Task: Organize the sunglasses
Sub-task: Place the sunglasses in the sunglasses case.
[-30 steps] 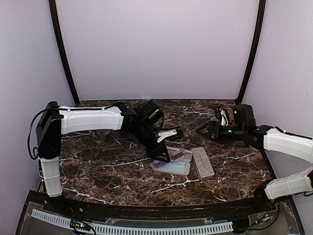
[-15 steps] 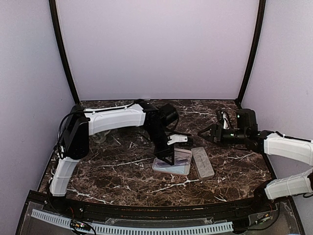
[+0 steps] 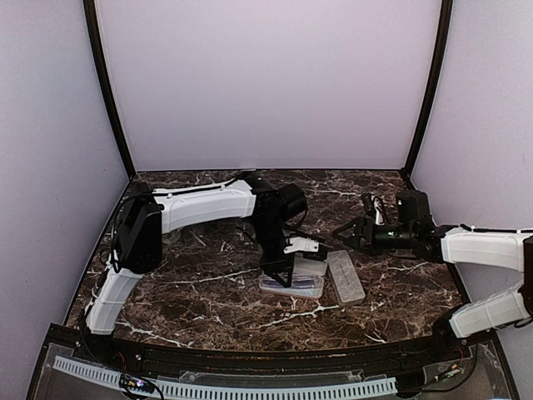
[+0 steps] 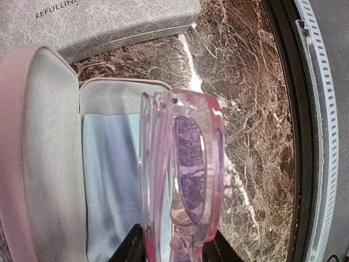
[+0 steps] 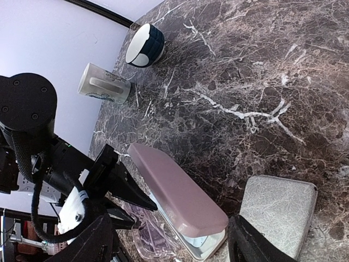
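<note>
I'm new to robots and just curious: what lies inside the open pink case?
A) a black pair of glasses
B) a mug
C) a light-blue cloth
C: the left wrist view shows a light-blue cloth lining the bottom of the open pink case, below the pink sunglasses.

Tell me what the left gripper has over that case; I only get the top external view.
Observer: The left gripper has pink-framed sunglasses with purple lenses between its fingers.
Operator: Is anything already in the case?
Observer: The pink case lies open with a light-blue cloth inside.
Operator: What sits behind the left arm?
Observer: A blue-and-white bowl and a cup, side by side near the wall.
</note>
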Tool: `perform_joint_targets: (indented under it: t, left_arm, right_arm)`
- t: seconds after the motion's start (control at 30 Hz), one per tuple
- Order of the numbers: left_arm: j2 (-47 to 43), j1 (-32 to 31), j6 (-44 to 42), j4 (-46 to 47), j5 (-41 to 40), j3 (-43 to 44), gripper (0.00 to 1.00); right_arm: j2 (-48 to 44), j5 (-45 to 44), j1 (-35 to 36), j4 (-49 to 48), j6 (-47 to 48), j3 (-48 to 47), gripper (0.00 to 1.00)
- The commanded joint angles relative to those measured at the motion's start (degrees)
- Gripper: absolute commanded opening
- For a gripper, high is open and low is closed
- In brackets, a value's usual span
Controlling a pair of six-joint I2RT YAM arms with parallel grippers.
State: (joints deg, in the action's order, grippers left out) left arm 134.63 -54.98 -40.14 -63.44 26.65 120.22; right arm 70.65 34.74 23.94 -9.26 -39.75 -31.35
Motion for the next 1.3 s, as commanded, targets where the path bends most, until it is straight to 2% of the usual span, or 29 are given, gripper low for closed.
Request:
perform_joint_targets:
  t: [0.0, 0.53, 0.77, 0.97, 1.27]
  left_arm:
    - [0.9, -0.2, -2.5, -2.6, -0.4, 2.3, 0.36]
    - [4.7, -0.4, -3.3, -3.4, -1.2, 5.0, 0.37]
    - [5.7, -0.4, -2.7, -2.9, -1.3, 5.1, 0.40]
    - [5.7, -0.5, -0.8, -2.8, -2.4, 6.3, 0.47]
    - [5.6, -2.1, 1.7, -3.1, -4.9, 8.3, 0.48]
  right_arm:
    - [0.7, 1.5, -0.3, -4.0, -1.2, 0.8, 0.73]
    - [1.9, 2.2, -0.3, -6.0, -2.8, 2.1, 0.73]
    - [1.1, 1.9, -0.3, -6.6, -3.1, 3.1, 0.73]
    - [0.5, 2.0, -0.3, -7.1, -3.4, 3.9, 0.73]
    - [0.1, 2.6, -0.3, -8.5, -4.1, 5.2, 0.73]
